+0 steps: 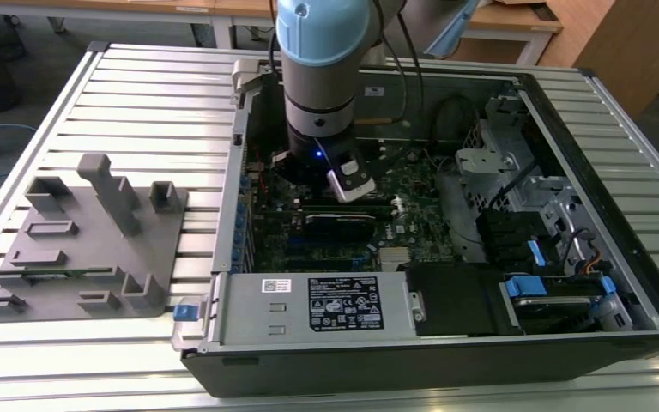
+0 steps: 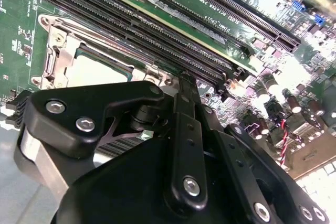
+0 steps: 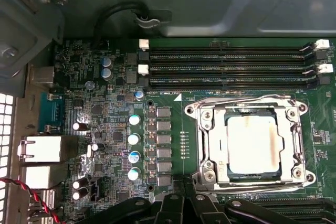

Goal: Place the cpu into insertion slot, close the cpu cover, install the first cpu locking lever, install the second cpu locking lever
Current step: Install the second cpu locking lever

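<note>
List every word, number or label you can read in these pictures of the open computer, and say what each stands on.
No text can be read with confidence.
White label on the grey box at the case's front, exterior view: print and symbols, too small to read.
White print on the green circuit board, first wrist view: too small to read.
White print between the long black slots, second wrist view: blurred.
The cpu: pale top, no marking visible.

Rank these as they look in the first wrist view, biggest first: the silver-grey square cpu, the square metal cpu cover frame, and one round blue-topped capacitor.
1. The square metal cpu cover frame, closed around the chip.
2. The silver-grey square cpu, showing through the frame's cut-out.
3. The round blue-topped capacitor, far smaller.
All sit on the same board, so nearness hardly skews this.
</note>
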You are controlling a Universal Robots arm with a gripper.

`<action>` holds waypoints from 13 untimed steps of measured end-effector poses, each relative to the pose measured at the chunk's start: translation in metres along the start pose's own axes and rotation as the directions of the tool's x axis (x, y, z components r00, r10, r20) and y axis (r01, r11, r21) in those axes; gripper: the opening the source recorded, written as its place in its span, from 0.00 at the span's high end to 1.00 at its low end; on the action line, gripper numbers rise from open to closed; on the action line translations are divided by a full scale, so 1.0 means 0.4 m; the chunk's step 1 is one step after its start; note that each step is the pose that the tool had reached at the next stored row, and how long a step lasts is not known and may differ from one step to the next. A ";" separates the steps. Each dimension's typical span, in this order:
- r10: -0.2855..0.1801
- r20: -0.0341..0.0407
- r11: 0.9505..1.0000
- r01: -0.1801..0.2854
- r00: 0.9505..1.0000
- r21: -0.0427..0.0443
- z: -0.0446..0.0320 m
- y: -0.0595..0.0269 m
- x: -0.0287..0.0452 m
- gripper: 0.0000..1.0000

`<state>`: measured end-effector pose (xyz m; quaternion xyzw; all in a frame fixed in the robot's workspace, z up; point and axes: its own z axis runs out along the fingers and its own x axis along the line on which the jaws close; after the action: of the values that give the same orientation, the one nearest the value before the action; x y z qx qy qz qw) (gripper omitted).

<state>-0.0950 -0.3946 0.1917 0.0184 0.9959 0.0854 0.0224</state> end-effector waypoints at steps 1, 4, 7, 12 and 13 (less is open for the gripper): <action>0.000 0.000 1.000 0.000 1.000 0.000 0.000 0.000 0.000 0.90; 0.000 0.000 1.000 0.000 1.000 -0.001 -0.009 0.002 0.000 0.90; 0.000 0.000 1.000 0.000 1.000 0.000 -0.025 0.004 -0.001 0.90; 0.000 0.000 1.000 0.000 1.000 0.000 -0.056 0.010 -0.002 0.90; 0.000 0.000 1.000 0.000 1.000 0.000 -0.063 0.011 -0.003 0.90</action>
<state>-0.0950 -0.3945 0.2174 0.0184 0.9959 0.0855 0.0225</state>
